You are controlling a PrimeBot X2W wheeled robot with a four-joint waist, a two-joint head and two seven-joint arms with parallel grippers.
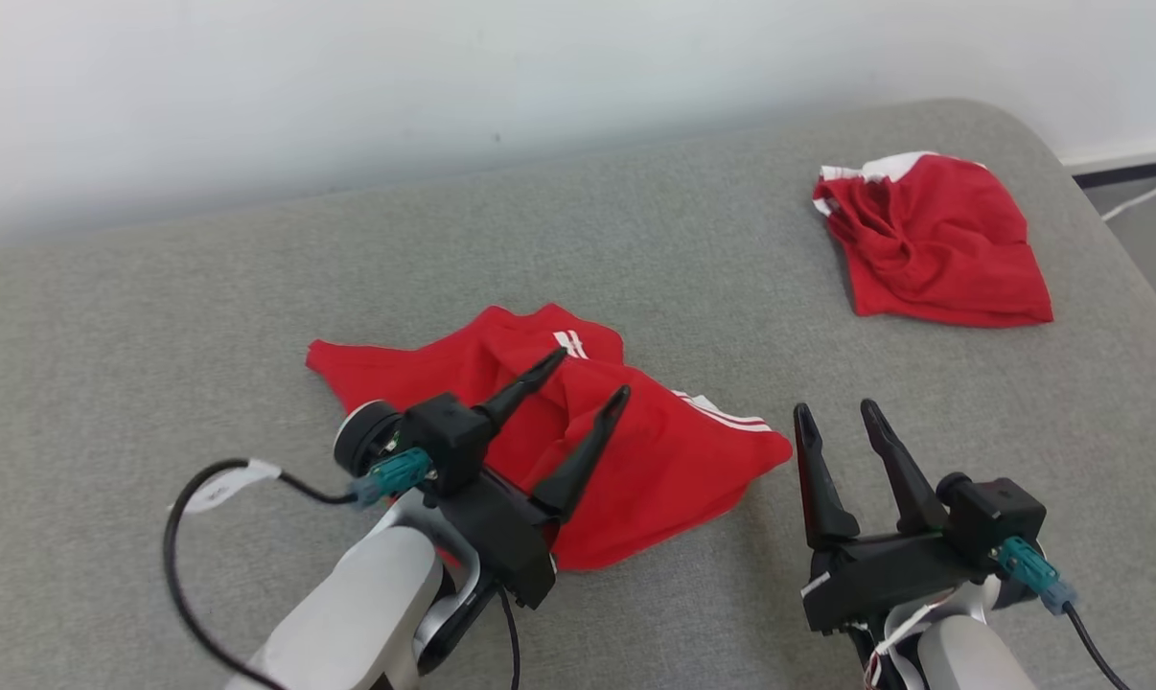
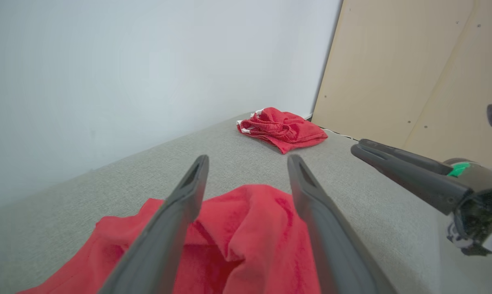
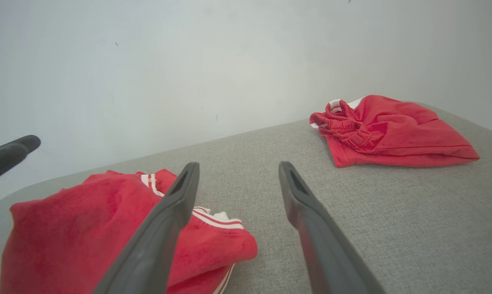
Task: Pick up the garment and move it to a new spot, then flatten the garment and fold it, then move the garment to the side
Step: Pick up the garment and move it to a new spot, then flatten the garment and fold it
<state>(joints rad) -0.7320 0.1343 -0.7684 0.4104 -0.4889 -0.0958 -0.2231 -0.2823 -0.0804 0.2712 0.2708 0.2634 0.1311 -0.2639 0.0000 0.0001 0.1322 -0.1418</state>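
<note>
A: Where's the garment (image 1: 674, 460) lying?
B: Centre of the grey cushion (image 1: 156, 316), long axis ten to four o'clock; my left jaws wide over it, holding nothing; my right jaws wide, empty, at its three o'clock.

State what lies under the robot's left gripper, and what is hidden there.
Under the open left gripper lies the crumpled red garment with white stripes, resting on the grey cushion. Its folds cover the cushion beneath it and its own inner layers.

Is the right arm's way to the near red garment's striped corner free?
Probably yes: the right gripper stands open beside the near garment, with bare grey surface between them.
</note>
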